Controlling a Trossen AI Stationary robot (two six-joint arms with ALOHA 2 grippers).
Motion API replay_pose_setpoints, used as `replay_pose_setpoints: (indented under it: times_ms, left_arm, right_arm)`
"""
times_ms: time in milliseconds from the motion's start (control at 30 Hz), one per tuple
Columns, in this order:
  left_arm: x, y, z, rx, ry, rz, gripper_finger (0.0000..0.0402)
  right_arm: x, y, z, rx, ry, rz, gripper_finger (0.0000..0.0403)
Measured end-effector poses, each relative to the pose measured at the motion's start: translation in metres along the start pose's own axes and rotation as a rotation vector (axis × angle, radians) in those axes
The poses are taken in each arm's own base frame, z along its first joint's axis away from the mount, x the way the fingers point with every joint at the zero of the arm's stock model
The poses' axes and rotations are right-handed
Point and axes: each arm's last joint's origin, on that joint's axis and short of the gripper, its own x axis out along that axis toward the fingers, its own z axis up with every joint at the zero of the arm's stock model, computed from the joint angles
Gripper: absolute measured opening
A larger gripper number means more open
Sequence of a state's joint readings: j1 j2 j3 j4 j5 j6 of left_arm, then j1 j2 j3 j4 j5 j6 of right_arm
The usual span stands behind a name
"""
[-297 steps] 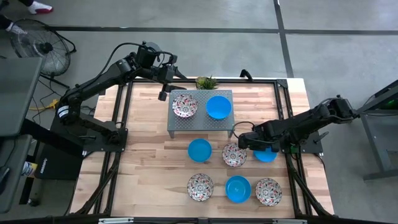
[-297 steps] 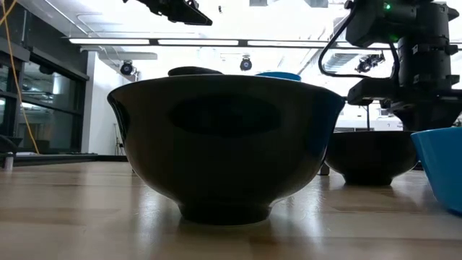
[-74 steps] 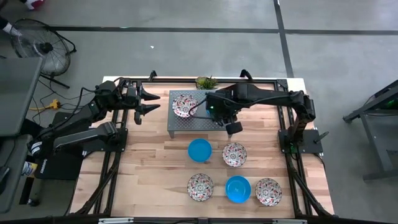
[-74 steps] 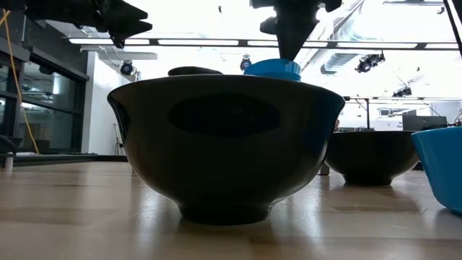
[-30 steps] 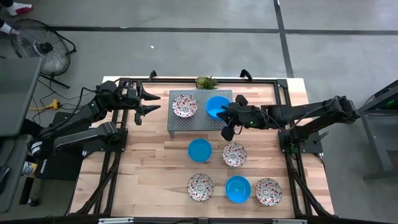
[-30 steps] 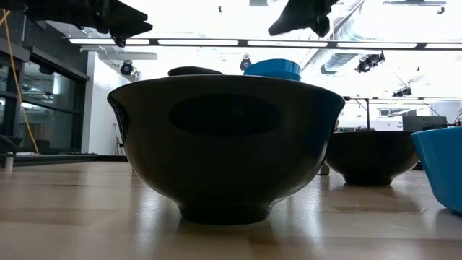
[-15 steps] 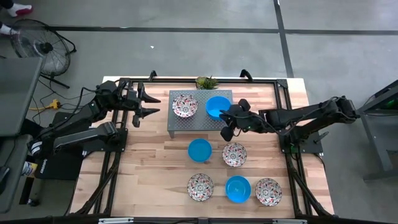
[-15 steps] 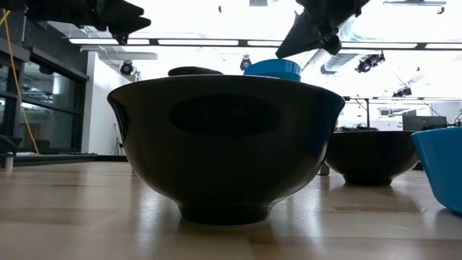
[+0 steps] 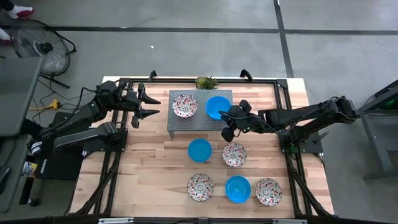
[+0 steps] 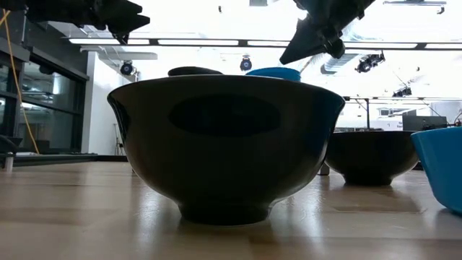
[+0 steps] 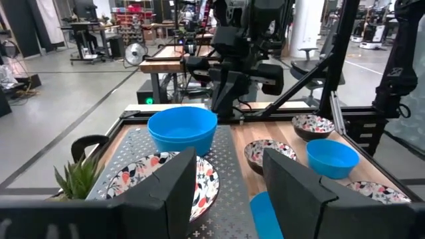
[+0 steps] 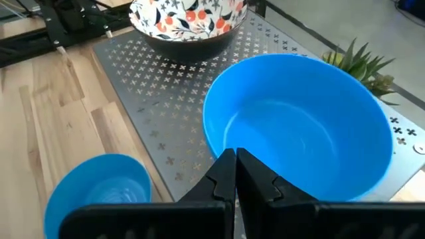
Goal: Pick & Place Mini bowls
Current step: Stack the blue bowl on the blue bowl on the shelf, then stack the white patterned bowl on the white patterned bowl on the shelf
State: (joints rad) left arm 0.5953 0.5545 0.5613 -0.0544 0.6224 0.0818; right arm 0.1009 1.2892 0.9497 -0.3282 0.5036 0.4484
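A grey perforated stand (image 9: 177, 127) at the table's far middle bears a floral mini bowl (image 9: 185, 106) and two nested blue mini bowls (image 9: 216, 106), each on its foot. My right gripper (image 9: 226, 118) is shut, slanting down at the blue bowls' right side (image 12: 234, 174). The low view shows its tip (image 10: 286, 56) just above the upper bowl's rim (image 10: 273, 72). My left gripper (image 9: 148, 106) hangs open and level left of the stand, with nothing between its fingers (image 11: 229, 179). Several more bowls stand on the wood nearer the front. My right gripper has its shut fingertips (image 12: 226, 166) right at the blue bowls' near wall (image 12: 219, 143), close under the rim, coming from the table's right and slanting down. I cannot tell whether they touch them. The bowls stand upright on the stand.
On the wood stand a blue bowl (image 9: 199, 150), a floral one (image 9: 234, 154), and in the front row a floral (image 9: 200, 186), a blue (image 9: 238, 189) and a floral bowl (image 9: 268, 191). A small plant (image 9: 206, 81) sits behind the stand. A black frame rims the table.
My right gripper, still shut, has come down a little beside the blue bowls on the stand and rolled somewhat. In the low view the upper bowl's top shows lower than before.
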Motion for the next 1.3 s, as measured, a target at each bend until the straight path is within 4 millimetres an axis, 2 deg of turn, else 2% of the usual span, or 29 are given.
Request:
replay_pose_setpoints:
  times_ms: [167,367,600,800,1000,1133,1300]
  left_arm:
    - [0.0,0.0,0.0,-0.002,0.0,0.0,0.017]
    - [0.0,-0.001,0.0,-0.007,-0.003,-0.023,0.017]
    - [0.0,-0.001,0.0,-0.033,-0.004,-0.043,0.017]
    - [0.0,-0.001,-0.001,-0.087,0.004,-0.042,0.017]
    - [0.0,-0.002,-0.006,-0.126,0.05,-0.044,0.017]
    - [0.0,-0.002,-0.007,-0.134,0.059,-0.045,0.017]
    - [0.0,-0.002,-0.007,-0.136,0.059,-0.045,0.017]
  right_arm:
    - [-0.003,0.0,0.006,0.011,-0.035,0.002,0.0]
    - [-0.016,0.004,0.032,-0.008,-0.078,0.024,0.0]
    - [-0.04,0.003,0.056,0.0,0.011,0.042,0.0]
    - [-0.063,-0.002,0.068,0.116,0.16,0.08,0.0]
    - [-0.073,-0.008,0.052,0.27,0.456,0.085,0.0]
    - [-0.075,-0.004,0.028,0.353,0.641,0.06,0.0]
    - [-0.073,0.009,-0.008,0.392,0.759,0.02,0.0]
